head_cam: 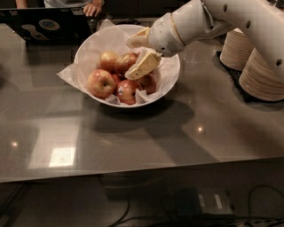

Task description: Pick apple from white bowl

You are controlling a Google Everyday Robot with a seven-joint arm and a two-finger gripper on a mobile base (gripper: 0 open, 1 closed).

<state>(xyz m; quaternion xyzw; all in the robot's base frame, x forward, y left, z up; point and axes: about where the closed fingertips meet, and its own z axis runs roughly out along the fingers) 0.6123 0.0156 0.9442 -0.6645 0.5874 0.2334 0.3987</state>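
The white bowl (pixel 171 75), lined with crinkled white paper, stands on the table at centre back and holds several apples. The apple (pixel 101 83), large, red-orange with a yellowish patch at its stem dimple, lies at the bowl's left front. My gripper (pixel 136 54) hangs over the bowl's middle, open and empty. One finger (pixel 137 41) is toward the back and the other finger (pixel 143 65) is over the pile. A back apple (pixel 125 62) lies just left of the fingertips. The apple with the stem dimple is to the gripper's lower left, apart from it.
A red apple with a sticker (pixel 126 91) and a small dark red apple (pixel 148 83) lie at the bowl's front. Stacks of pale paper plates (pixel 262 71) stand at the right. A laptop (pixel 46 24) and a person's hand (pixel 92 9) are at the back left.
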